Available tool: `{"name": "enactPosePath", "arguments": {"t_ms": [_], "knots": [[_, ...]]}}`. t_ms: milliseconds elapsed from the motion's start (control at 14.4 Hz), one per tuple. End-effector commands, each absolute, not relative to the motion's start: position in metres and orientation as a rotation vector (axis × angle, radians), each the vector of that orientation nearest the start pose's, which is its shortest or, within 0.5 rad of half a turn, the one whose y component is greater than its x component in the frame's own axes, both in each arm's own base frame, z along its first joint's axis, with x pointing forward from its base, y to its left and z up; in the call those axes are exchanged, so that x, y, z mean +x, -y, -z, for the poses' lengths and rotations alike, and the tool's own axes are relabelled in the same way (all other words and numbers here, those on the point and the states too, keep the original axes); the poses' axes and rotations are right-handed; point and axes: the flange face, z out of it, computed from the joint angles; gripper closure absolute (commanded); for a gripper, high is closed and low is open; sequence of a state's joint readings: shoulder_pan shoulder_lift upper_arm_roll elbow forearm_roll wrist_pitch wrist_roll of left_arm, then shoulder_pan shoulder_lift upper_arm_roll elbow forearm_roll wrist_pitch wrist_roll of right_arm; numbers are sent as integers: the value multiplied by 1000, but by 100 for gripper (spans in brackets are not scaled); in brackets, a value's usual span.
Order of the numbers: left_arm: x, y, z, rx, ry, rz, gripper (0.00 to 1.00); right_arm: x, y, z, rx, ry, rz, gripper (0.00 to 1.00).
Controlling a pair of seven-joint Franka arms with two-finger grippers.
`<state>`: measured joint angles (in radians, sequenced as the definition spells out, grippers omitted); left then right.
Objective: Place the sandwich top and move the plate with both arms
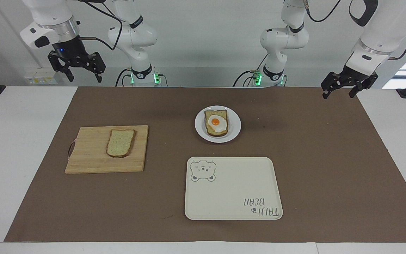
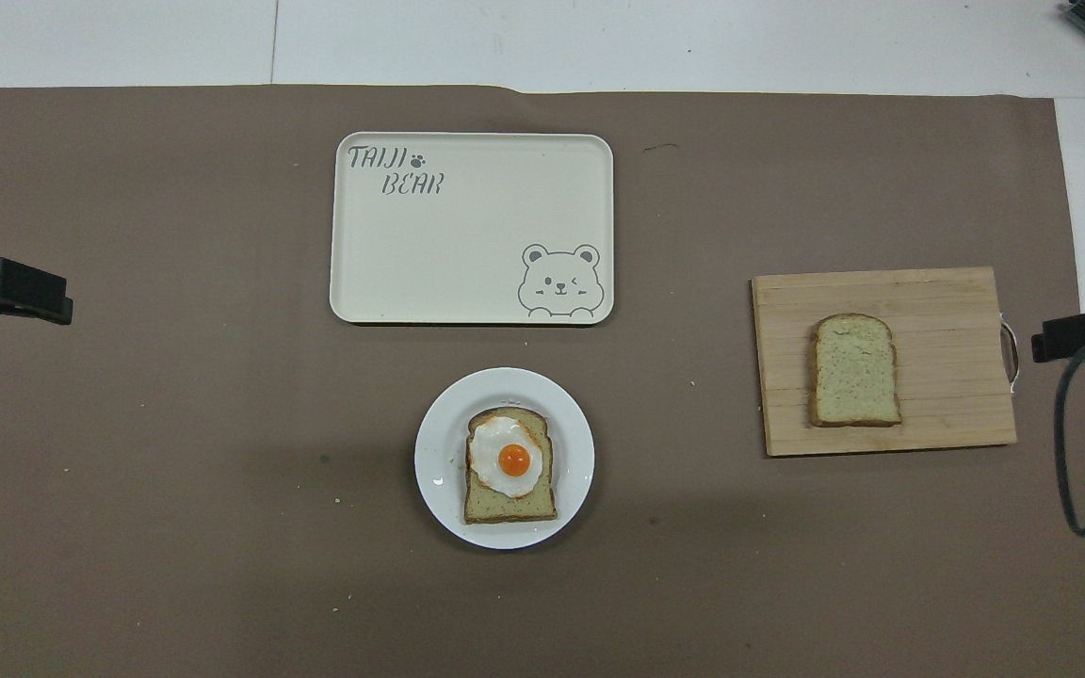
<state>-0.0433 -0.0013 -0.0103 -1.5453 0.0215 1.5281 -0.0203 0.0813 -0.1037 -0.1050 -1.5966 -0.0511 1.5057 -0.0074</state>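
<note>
The sandwich top (image 1: 120,143), a plain speckled bread slice, lies on a wooden cutting board (image 1: 90,158) toward the right arm's end of the table; it also shows in the overhead view (image 2: 853,370). The small white plate (image 1: 200,131) holds a bread slice with a fried egg (image 1: 216,122) at the table's middle; the plate's rim also shows in the overhead view (image 2: 434,461). My right gripper (image 1: 84,78) hangs open and empty in the air at the right arm's end of the table. My left gripper (image 1: 338,95) hangs open and empty at the left arm's end.
A cream rectangular tray (image 1: 233,188) with a bear drawing lies farther from the robots than the plate, with nothing on it. A brown mat (image 1: 330,158) covers the table. A black cable (image 2: 1070,452) hangs at the right arm's end.
</note>
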Motion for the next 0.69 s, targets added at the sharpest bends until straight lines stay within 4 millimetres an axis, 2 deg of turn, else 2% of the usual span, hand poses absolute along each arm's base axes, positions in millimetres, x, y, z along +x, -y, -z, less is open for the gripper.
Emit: {"name": "enactPosePath", "arguments": {"t_ms": [0, 624], "knots": [[541, 24, -636, -3102, -38, -31, 0, 508, 25, -663, -3163, -54, 8, 0], [541, 24, -636, -3102, -38, -31, 0, 506, 24, -660, -3161, -51, 1, 0]]}}
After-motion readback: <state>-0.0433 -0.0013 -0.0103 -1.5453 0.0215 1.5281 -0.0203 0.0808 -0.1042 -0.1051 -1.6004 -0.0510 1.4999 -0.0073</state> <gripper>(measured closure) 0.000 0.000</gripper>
